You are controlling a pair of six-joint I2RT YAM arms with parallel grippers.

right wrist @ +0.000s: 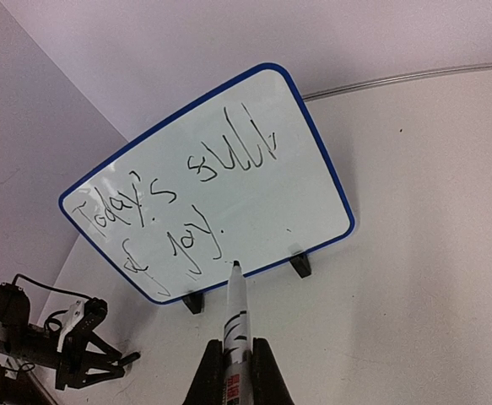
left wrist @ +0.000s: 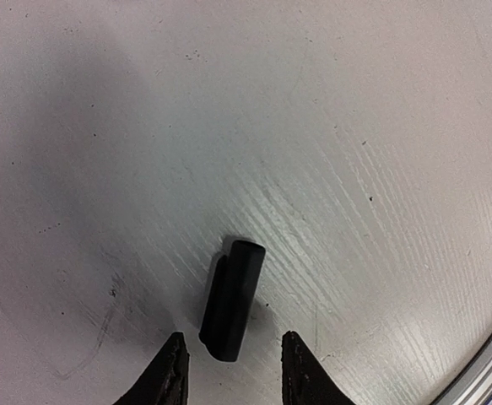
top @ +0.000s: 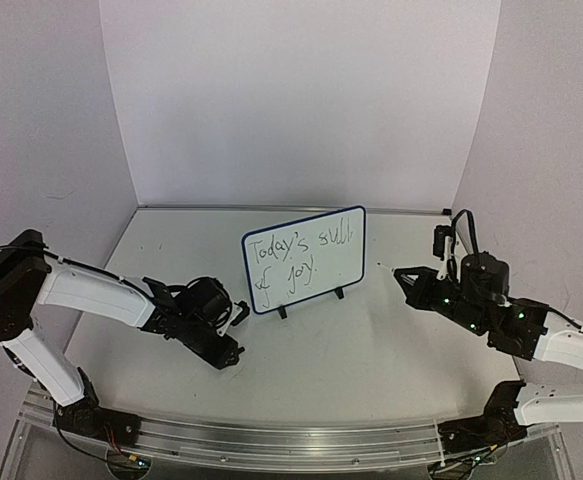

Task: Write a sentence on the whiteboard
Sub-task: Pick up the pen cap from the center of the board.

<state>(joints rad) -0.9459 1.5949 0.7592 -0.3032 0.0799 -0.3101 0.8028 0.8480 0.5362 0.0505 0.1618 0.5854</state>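
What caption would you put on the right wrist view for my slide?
Right hand shut on a marker, tip aimed at the blue-rimmed whiteboard bearing the sentence in two handwritten lines.

This is looking like a robotics lab test cell: the left arm (top: 91,290) and the right arm (top: 571,350) are sitting bolted to an aluminium rail (top: 291,432) along the near edge of a white table (top: 371,340). Plain pale panels (top: 301,100) are closing it in on three sides (rather like a photo booth).

Marker (right wrist: 236,314) rear — past bottom edge
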